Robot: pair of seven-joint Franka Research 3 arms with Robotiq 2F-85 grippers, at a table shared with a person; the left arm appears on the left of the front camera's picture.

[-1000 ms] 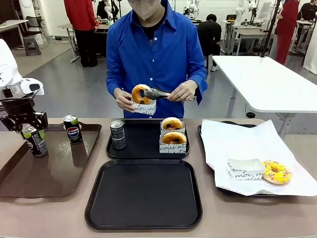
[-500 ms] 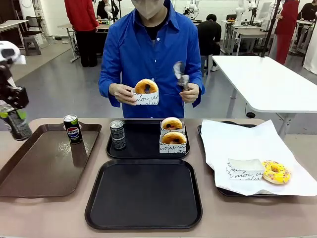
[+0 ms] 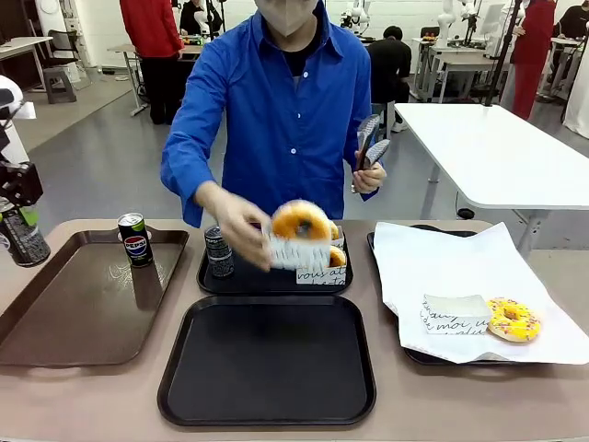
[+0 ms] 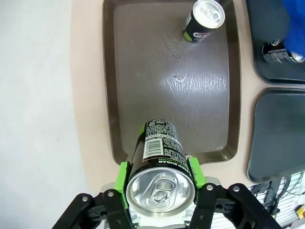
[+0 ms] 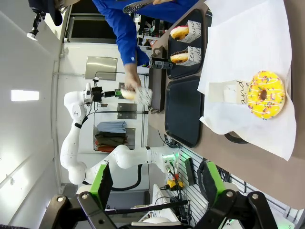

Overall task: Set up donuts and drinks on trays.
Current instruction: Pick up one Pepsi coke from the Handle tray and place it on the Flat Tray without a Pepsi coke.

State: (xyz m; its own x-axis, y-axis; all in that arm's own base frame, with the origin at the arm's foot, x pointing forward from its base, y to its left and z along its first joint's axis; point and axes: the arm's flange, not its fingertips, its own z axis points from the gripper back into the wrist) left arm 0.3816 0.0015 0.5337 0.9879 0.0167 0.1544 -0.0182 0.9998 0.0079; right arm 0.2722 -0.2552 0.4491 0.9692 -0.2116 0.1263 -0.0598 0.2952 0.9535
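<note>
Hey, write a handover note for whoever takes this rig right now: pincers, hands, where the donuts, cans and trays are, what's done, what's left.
Left pincer: shut on the lifted can, beside the brown tray.
Right pincer: open, holding nothing.
The person's hand carries a sleeved donut over the far black tray; their other hand holds tongs.
Done: that tray holds the placed can and placed donuts.
Left: near black tray needs donuts and a drink; the spare can stands on the brown tray, the yellow donut lies on the paper-lined tray.
</note>
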